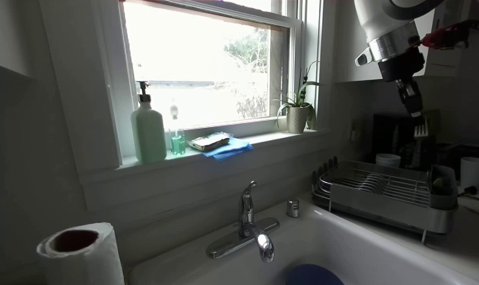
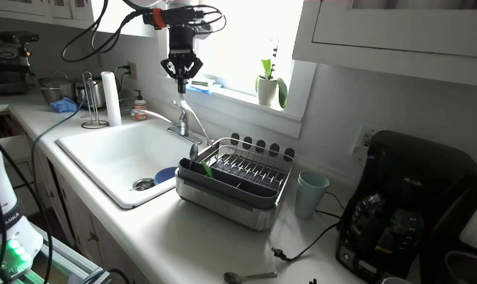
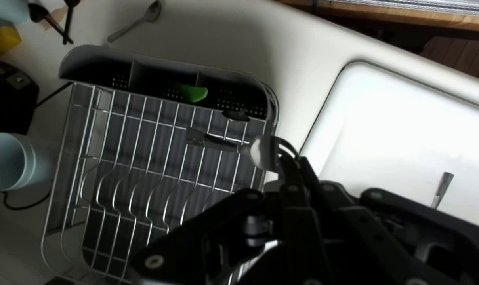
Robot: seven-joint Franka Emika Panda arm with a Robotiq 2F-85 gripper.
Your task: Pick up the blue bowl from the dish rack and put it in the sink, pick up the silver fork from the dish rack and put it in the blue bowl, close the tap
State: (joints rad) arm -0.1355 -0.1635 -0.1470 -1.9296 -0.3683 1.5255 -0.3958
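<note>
My gripper is shut on the tines of the silver fork; the handle hangs downward at a slant. In the wrist view the fork sticks out from the fingertips, its handle over the wires of the dish rack. The gripper is held high, well above the rack. Low in the sink rests the blue bowl, beside the drain. An exterior view shows part of the bowl; it is out of sight in the wrist view. The chrome tap stands behind the basin, lever upright.
A metal utensil handle lies in the sink. The rack's caddy holds a spoon and a green utensil. Nearby stand blue-green cups, a black coffee maker and a counter spoon. Bottles and a plant line the sill.
</note>
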